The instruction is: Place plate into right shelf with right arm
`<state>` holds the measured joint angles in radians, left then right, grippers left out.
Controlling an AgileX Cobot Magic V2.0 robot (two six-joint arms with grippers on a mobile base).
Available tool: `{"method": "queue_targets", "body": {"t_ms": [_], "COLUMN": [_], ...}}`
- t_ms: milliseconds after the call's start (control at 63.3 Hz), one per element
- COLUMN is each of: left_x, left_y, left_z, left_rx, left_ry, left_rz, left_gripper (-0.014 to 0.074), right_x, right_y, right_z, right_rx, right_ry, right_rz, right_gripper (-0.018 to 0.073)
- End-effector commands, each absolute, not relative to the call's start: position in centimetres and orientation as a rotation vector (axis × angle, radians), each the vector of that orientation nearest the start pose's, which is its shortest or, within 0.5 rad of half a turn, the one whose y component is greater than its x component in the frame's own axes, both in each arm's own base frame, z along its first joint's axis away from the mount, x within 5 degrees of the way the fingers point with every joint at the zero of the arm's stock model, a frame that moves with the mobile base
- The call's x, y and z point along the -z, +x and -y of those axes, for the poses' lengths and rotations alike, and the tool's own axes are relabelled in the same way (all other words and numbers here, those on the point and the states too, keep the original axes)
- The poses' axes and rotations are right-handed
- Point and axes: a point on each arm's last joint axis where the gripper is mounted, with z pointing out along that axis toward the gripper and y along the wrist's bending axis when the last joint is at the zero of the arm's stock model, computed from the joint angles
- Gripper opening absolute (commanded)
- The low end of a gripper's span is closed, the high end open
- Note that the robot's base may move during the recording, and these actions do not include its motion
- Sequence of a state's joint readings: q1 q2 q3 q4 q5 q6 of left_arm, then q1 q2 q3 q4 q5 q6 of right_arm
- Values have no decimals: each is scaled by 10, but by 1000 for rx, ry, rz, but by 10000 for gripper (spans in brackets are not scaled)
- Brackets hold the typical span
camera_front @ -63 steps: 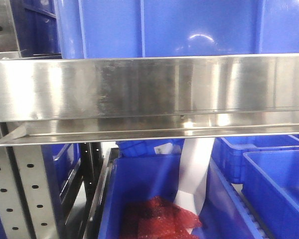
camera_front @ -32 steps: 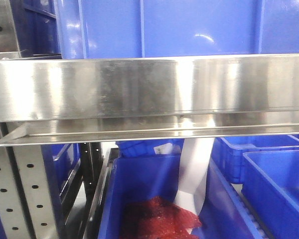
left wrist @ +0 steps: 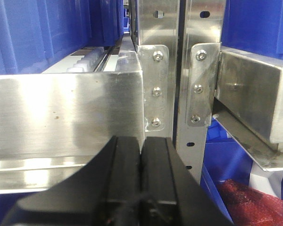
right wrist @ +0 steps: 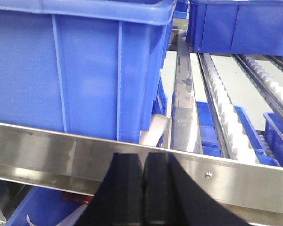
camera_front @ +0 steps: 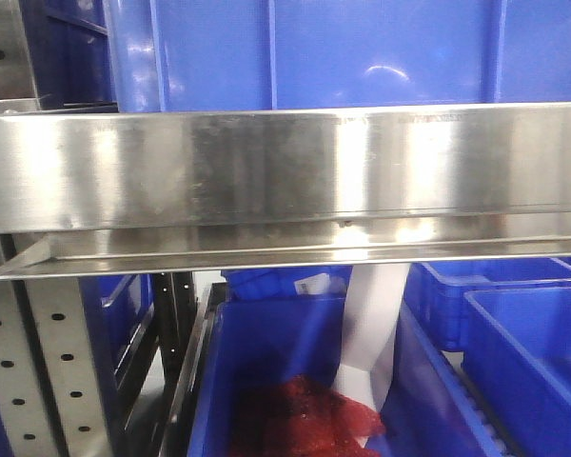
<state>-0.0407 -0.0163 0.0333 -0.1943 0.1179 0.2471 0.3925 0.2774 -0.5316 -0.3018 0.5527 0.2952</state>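
No plate at the shelf
Right end effector (right wrist: pixel 142 188) closed, empty, facing the shelf (right wrist: pixel 188 174) rail; advancing risks collision.

No text can be read anywhere. A small white label (camera_front: pixel 312 283) sits on a blue bin (camera_front: pixel 266 282) behind the steel rail (camera_front: pixel 285 167) — its dark marks are too blurred to make out.
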Motion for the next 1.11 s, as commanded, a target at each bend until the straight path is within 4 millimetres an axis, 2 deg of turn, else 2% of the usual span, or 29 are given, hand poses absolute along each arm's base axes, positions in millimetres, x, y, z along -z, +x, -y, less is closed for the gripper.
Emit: {"method": "queue_targets", "body": {"t_ms": [0,158,363,805,1011,1090], "left_x": [-198,-198,-198,-198,-198,-198], "left_y": [56,56,56,56,56,56], "left_z": [3,3,3,3,3,3], "left_rx": [6,6,6,6,6,6], "left_ry": [74,74,74,74,74,74], "left_rz": [-1527,-1527,-1527,-1527,-1527,-1527], "left_gripper": [-47,-47,-47,-47,-47,-47], "right_x": [-340,-336,-317,-234,-210,-208], "right_y": [58,60,61,53,55,55], "right_z": [-10,-12,-9,-3,-2,-3], "right_rx": [-182,-189,-164,-87,-88,-88], "right_ry": [-212,-219,-139,5,12,12], "right_rz": [-1647,-1630,-1634,-1509,-1455,-1467], "right_gripper": [25,25,25,25,25,25]}}
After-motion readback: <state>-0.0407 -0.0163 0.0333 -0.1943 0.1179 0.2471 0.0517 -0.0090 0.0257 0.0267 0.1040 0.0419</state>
